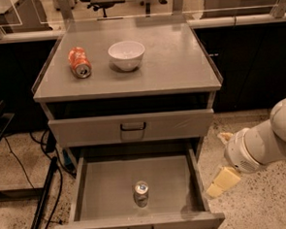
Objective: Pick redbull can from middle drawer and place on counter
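The redbull can (141, 193) stands upright in the open middle drawer (99, 187), near the middle of its front part. The drawer is pulled out towards me. The counter (174, 68) is the grey top of the cabinet above it. My gripper (222, 160) is to the right of the drawer, just outside its right wall and above floor level. It is open and empty, with one cream finger (221, 182) low and the other (225, 136) higher. It is two to three hand widths from the can.
An orange soda can (79, 62) lies on its side on the counter's left part, next to a white bowl (126, 54). The upper drawer (132, 127) is shut. A dark stand and cables (44, 200) lie on the floor at the left.
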Robot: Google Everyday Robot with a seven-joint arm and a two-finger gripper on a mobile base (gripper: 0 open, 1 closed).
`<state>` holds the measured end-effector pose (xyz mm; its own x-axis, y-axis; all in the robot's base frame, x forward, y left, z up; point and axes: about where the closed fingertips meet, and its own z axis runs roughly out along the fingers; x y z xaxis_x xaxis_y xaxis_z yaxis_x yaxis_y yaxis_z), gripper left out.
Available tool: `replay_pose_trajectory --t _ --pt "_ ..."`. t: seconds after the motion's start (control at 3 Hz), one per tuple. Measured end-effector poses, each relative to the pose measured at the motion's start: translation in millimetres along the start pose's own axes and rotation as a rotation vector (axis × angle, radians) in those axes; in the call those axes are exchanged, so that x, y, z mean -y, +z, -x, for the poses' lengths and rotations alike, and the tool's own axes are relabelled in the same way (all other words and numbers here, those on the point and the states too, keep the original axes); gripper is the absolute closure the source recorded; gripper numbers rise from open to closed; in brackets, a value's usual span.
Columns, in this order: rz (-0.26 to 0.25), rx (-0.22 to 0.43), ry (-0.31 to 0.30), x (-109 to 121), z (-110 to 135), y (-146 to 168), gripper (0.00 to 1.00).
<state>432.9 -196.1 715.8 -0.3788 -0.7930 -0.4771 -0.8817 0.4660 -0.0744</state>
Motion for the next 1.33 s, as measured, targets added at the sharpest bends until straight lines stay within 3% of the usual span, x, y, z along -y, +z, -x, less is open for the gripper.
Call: replay_pose_trajectory --t 0.33,1.33 --pt "0.0 0.0 0.0 0 0 0 0.0" --pt "0.095 0.138 0.094 -17 -27 86 0.0"
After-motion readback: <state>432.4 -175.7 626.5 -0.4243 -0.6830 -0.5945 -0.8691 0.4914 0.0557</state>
